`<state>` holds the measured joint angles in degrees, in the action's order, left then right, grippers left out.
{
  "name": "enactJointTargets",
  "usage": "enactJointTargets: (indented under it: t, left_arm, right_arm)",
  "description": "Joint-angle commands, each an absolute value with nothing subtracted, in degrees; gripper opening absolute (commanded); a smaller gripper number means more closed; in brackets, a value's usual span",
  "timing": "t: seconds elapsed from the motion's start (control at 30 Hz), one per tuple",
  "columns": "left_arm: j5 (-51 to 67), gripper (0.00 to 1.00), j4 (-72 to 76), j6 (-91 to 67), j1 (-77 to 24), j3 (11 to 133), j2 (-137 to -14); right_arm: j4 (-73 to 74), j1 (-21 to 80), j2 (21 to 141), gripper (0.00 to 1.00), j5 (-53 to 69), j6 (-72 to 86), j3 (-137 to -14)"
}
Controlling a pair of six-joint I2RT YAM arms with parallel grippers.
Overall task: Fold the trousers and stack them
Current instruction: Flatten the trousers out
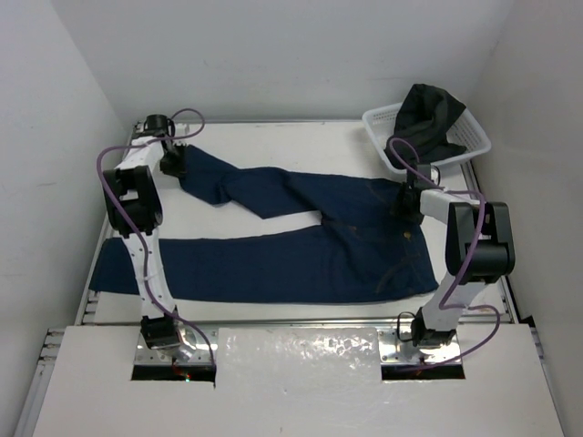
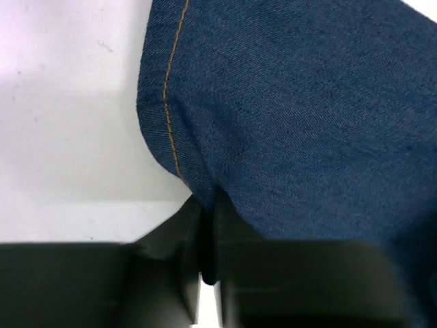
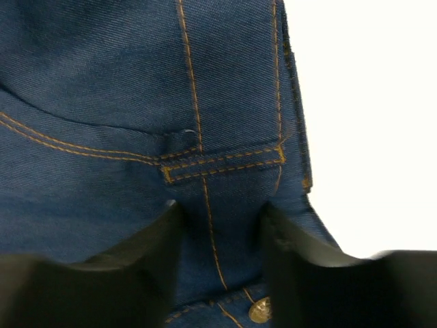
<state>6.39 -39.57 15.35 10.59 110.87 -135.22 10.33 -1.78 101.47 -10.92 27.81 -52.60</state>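
a: any writing?
b: the brass button (image 3: 259,311) is showing too blurred to read.
a: containers?
b: a white basket (image 1: 472,137) is holding a dark crumpled garment (image 1: 428,114).
a: the task?
b: the trousers (image 1: 301,246) are lying spread across the table (image 1: 273,146). the left gripper (image 2: 207,225) is pinching a leg hem, and the right gripper (image 3: 218,225) is straddling the waistband, fingers apart.

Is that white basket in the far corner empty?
No, a dark piece of clothing lies heaped inside the white basket, spilling over its far rim.
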Motion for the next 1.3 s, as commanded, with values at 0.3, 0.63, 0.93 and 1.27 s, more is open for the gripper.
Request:
enactJointTargets:
  t: [0.3, 0.63, 0.93, 1.27]
  left_arm:
    - [5.11, 0.00, -53.84, 25.74, 20.38, 102.66, -120.97]
    - [-4.74, 0.00, -69.08, 36.83, 22.41, 106.52, -107.06]
    - [-0.27, 0.00, -70.57, 32.96, 23.38, 115.62, -110.99]
    - [13.24, 0.52, -53.67, 11.53, 22.67, 132.10, -128.39]
  right_arm:
    - [9.75, -2.99, 87.99, 0.00, -8.09, 29.89, -40.01]
    - [13.27, -3.08, 75.42, 0.00, -5.71, 25.58, -37.27]
    - [12.83, -3.08, 74.00, 0.00, -4.83, 22.85, -36.12]
    - [10.11, -2.99, 82.78, 0.00, -4.92, 20.83, -40.78]
